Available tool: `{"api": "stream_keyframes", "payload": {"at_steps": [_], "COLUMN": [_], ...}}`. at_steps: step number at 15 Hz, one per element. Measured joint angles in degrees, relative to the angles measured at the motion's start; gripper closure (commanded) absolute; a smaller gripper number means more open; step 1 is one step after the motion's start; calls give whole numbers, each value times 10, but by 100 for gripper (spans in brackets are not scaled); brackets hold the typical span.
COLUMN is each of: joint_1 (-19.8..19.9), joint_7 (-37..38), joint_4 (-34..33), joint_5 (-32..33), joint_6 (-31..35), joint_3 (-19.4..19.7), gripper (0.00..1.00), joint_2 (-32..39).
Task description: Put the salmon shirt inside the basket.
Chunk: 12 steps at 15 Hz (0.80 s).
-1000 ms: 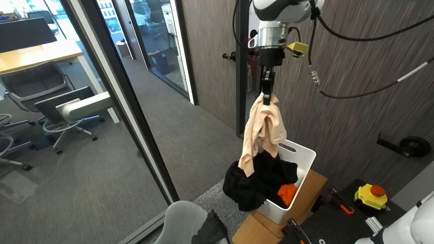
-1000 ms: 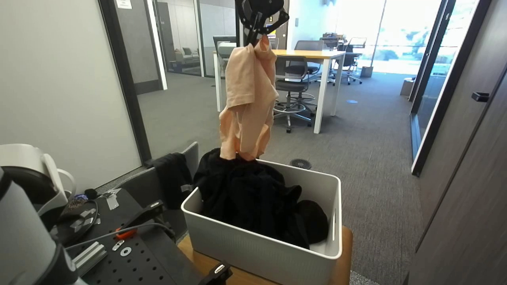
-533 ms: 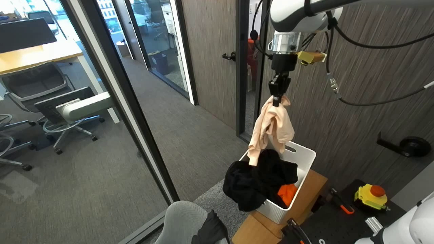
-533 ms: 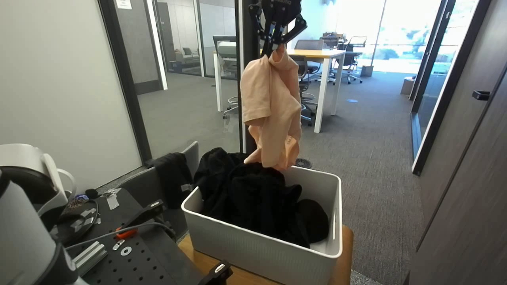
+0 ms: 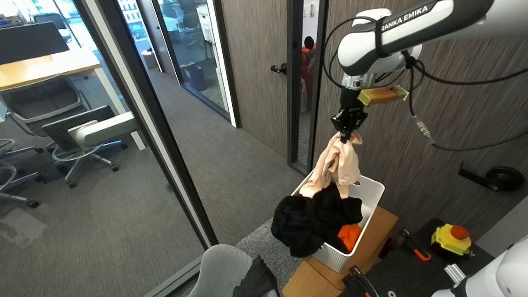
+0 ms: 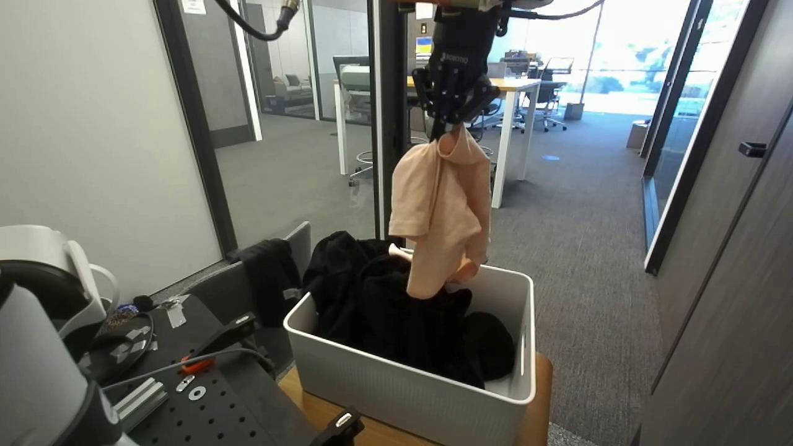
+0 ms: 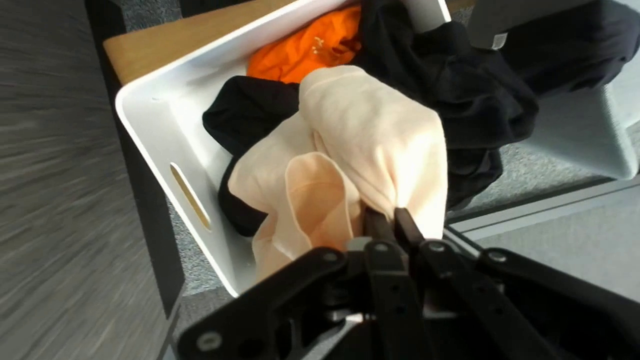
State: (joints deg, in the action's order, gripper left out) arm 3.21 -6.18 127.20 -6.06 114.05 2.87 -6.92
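Observation:
The salmon shirt (image 5: 339, 165) hangs from my gripper (image 5: 345, 138) over the white basket (image 5: 373, 192). In another exterior view, the shirt (image 6: 441, 217) hangs from the shut fingers of the gripper (image 6: 447, 130), its lower end below the far rim level of the basket (image 6: 403, 381) and against the black clothes. In the wrist view, the fingertips (image 7: 392, 220) pinch the shirt (image 7: 370, 125), which covers part of the basket (image 7: 165, 165). The shirt's lowest folds are partly hidden.
Black clothes (image 5: 303, 225) fill much of the basket and drape over one side. An orange cloth (image 7: 305, 47) lies inside. The basket stands on a wooden surface (image 5: 381, 225). A chair with a black cloth (image 6: 269, 272) and a black perforated table (image 6: 229, 412) stand beside it.
My gripper has moved sideways towards the basket's middle and then down, carrying the shirt. The shirt's lower end now reaches the clothes in the basket.

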Motion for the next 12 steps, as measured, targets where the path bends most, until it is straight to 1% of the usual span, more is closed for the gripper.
{"api": "stream_keyframes", "payload": {"at_steps": [5,8,12], "joint_1": [21,23,20], "joint_7": [135,222,301], "joint_4": [53,64,66], "joint_5": [48,73,75], "joint_6": [80,117,159], "joint_3": [8,8,8], "gripper": [94,94,94], "joint_2": [26,68,132]}}
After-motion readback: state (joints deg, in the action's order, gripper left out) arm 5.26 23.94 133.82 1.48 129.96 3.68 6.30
